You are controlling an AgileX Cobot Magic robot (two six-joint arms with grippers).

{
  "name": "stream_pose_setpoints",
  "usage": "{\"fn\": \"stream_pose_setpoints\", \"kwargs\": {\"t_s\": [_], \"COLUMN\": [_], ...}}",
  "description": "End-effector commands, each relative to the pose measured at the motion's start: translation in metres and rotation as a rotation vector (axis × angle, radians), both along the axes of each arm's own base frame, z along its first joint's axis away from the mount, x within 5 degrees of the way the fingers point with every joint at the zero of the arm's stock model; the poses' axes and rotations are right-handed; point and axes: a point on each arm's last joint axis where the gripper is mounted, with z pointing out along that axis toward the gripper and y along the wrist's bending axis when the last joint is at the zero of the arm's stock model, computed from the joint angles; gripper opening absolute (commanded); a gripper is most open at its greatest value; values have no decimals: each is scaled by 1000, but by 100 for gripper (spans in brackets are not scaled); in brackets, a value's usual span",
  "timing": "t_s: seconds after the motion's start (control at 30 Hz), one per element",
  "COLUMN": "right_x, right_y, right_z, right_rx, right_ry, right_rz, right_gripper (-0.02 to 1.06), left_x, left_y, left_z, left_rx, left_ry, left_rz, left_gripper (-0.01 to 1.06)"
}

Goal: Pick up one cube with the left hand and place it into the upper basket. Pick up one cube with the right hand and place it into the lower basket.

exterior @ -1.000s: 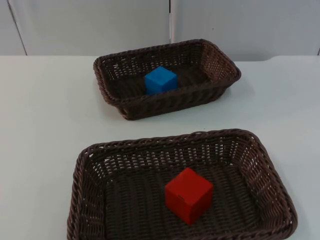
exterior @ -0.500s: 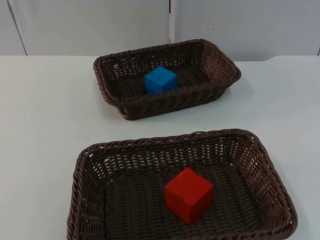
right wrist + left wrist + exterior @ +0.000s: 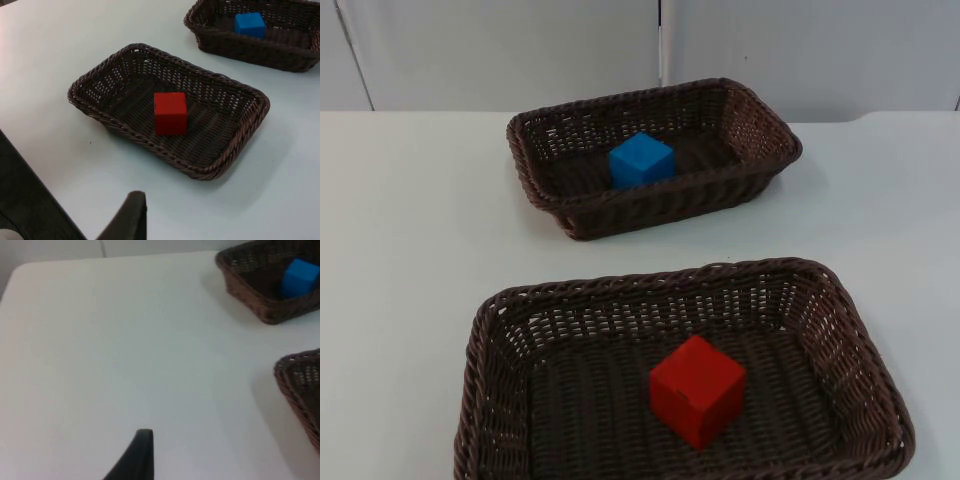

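Note:
A blue cube [image 3: 641,160] lies inside the upper brown wicker basket [image 3: 760,165] at the back of the table. The red cube [image 3: 697,389] rests on the floor of the lower wicker basket [image 3: 490,400], near its middle. My left gripper [image 3: 142,452] hovers over bare white table, well to the left of both baskets; the blue cube [image 3: 299,278] and upper basket [image 3: 250,295] lie far from it. My right gripper [image 3: 131,215] hangs above the table a short way from the lower basket [image 3: 220,165] with the red cube [image 3: 170,113]. My left arm moves slowly and turns; my right arm waits.
White table top [image 3: 410,220] spreads wide on the left and between the two baskets. A grey partition wall [image 3: 520,50] closes off the back. The table's edge [image 3: 35,172] runs close to my right gripper, with dark floor beyond it.

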Motion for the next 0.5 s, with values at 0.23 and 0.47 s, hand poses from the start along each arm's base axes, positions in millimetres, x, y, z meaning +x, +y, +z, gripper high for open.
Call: {"fn": "stream_pose_setpoints", "kwargs": {"t_s": [0.23,0.47], "right_x": [0,0], "right_y": [0,0], "right_z": [-2,-2], "right_rx": [-4,-1], "right_ry": [-1,2], "right_rz": [2,5], "right_gripper": [105,105], "left_x": [0,0], "left_y": [0,0], "left_z": [-2,-2], "left_rx": [-2,-2], "left_ry": [5,5], "left_rz": [42,42], "left_gripper": [105,105]}}
